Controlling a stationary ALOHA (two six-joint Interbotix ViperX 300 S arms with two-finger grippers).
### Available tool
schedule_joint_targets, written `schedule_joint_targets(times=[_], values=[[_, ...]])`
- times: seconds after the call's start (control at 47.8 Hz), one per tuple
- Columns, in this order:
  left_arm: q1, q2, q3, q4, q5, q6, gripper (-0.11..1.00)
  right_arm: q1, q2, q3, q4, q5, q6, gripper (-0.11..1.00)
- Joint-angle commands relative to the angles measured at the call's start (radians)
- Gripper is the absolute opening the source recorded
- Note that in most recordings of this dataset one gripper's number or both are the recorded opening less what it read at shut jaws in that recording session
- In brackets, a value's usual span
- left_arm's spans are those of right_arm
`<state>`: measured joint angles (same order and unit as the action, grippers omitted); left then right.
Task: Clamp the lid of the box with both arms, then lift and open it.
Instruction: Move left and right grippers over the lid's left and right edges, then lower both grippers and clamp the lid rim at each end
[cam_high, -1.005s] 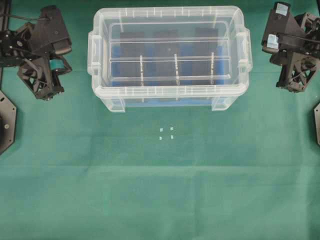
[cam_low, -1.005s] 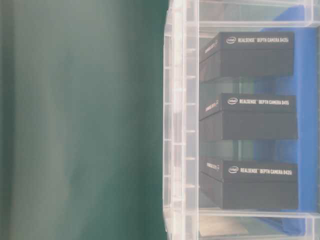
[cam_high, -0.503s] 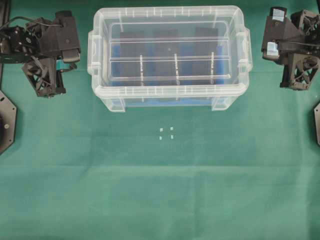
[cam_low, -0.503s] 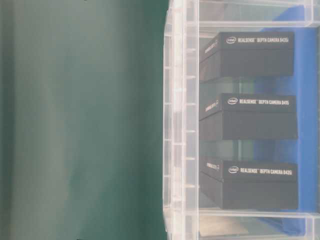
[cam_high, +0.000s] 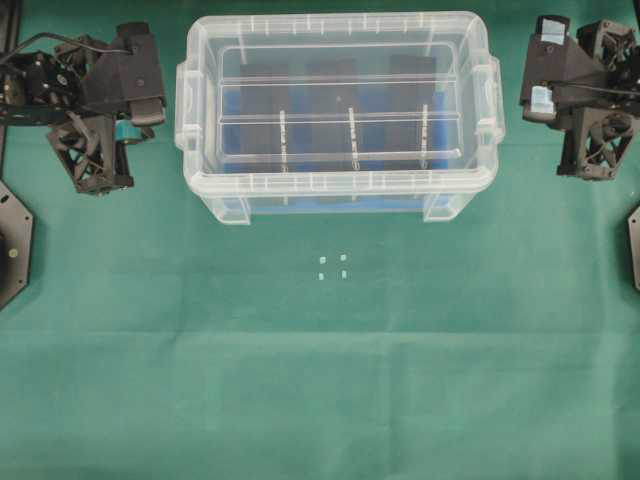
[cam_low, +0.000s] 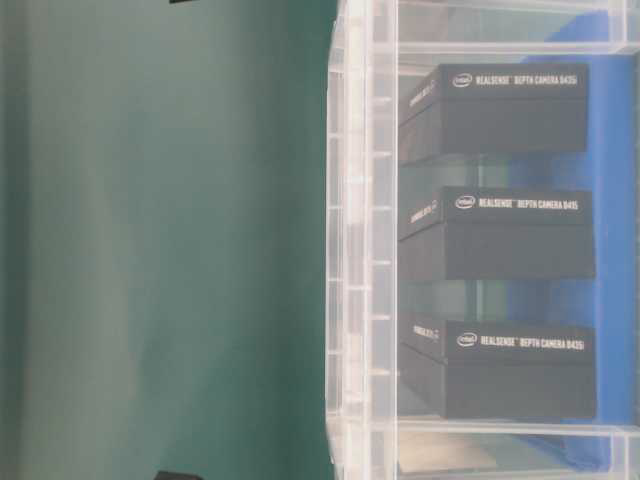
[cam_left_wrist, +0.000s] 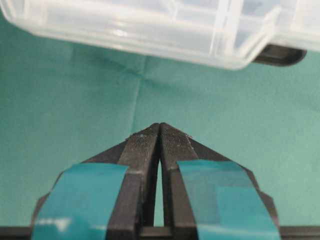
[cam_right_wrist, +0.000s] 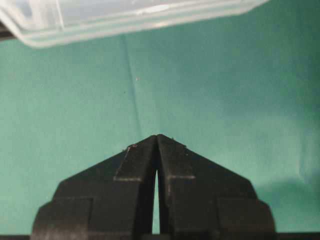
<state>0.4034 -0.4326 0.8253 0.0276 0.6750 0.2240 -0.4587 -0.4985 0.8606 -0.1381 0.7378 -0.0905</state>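
I saw both sets of jaws clenched on nothing, the lid (cam_high: 338, 105) lying ahead of the left gripper (cam_left_wrist: 159, 126) and right gripper (cam_right_wrist: 157, 136), apart.

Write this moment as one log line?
lid: on box | left gripper: shut, empty | right gripper: shut, empty | clamp: not started
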Motion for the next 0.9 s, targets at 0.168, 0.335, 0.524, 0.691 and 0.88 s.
schedule_joint_targets(times=[0.168, 0.335, 0.524, 0.691, 0.88], values=[[0.002, 0.054, -0.072, -0.002, -0.003, 0.031, 0.01, 0.005, 0.057, -0.061, -0.003, -0.018, -0.005, -0.01], [-0.002, 0.104, -0.104, 0.000, -0.002, 0.055, 0.01, 0.008, 0.095, -0.087, -0.003, -0.038, -0.008, -0.01], [-0.005, 0.143, -0.143, -0.002, 0.017, 0.080, 0.01, 0.018, 0.140, -0.121, -0.003, -0.055, -0.031, -0.01], [-0.012, 0.163, -0.164, -0.002, 0.023, 0.097, 0.01, 0.032, 0.178, -0.152, -0.003, -0.084, -0.040, -0.01], [-0.017, 0.184, -0.189, -0.002, 0.023, 0.118, 0.01, 0.041, 0.195, -0.167, -0.003, -0.086, -0.040, -0.01]])
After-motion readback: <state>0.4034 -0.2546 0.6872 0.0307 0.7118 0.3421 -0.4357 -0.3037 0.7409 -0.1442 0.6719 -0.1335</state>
